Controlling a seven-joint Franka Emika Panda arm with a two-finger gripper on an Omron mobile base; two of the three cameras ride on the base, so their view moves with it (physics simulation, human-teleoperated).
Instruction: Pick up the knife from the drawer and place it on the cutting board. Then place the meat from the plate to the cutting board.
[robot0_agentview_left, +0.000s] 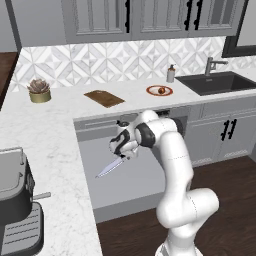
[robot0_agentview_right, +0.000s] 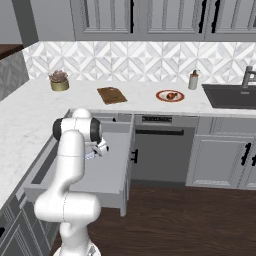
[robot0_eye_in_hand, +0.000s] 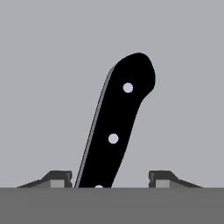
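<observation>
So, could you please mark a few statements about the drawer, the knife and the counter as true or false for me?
1. The drawer stands pulled open. True.
2. The knife lies on the cutting board. False: it lies in the drawer, under the gripper; the board on the counter is bare.
3. The meat sits on the plate. True.
4. The gripper's fingers are clamped tight on the knife handle. False: in the hand view they stand on either side of the handle with gaps showing.
5. The plate is left of the cutting board in the base views. False: it lies to the board's right, toward the sink.
</observation>
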